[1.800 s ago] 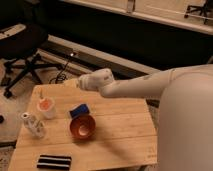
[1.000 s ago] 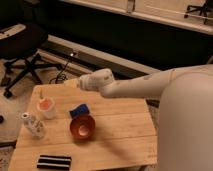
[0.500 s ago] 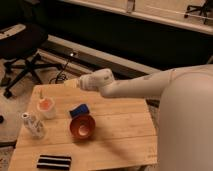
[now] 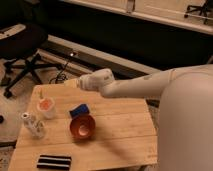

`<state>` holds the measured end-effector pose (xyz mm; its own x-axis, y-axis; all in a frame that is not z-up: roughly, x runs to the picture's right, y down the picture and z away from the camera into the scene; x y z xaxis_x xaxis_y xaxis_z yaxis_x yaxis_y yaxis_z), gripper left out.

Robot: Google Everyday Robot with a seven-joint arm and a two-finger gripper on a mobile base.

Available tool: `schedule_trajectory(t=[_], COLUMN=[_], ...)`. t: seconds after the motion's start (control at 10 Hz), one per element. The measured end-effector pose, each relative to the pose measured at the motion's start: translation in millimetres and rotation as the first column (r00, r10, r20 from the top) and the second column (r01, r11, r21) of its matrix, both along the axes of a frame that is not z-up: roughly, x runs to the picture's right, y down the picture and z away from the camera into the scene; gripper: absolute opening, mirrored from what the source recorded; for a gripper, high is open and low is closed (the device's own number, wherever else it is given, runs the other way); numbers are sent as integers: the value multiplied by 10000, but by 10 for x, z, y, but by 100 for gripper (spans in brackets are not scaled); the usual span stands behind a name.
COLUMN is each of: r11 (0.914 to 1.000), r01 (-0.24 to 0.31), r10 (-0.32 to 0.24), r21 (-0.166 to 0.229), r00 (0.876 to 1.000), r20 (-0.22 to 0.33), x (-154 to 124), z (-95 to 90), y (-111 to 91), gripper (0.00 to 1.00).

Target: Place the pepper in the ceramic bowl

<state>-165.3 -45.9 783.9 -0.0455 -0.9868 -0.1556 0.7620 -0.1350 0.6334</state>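
The rust-orange ceramic bowl (image 4: pixel 82 127) stands on the wooden table (image 4: pixel 120 135), left of its middle. The orange pepper (image 4: pixel 46 104) sits in the mouth of a white cup (image 4: pixel 46 111) at the table's left side. My gripper (image 4: pixel 73 84) is at the end of the white arm, above the table's far edge. It is up and to the right of the cup and beyond the bowl, and touches neither.
A blue block (image 4: pixel 79 110) lies just behind the bowl. A white bottle-like object (image 4: pixel 32 125) stands at the left edge. A black striped object (image 4: pixel 54 161) lies at the front left. An office chair (image 4: pixel 22 47) stands on the floor to the far left.
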Motion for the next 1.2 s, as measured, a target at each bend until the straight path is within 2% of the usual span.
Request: schedule_trajectory(t=[0.7, 0.9, 1.0, 1.1, 1.2], r11=[10000, 9997, 9967, 9868, 9774], r01=[5, 185, 649, 1286, 1640], r10=[-5, -185, -652, -1315, -1696], r21=[-6, 127, 496, 987, 1333], r00=[10000, 9998, 9979, 9911, 9850], r20=[1, -48, 36, 226, 319], x=[-2, -23, -187, -451, -594], z=[2, -35, -178, -372, -491], y=[4, -4, -25, -18, -24], gripper=[80, 80, 80, 80, 80])
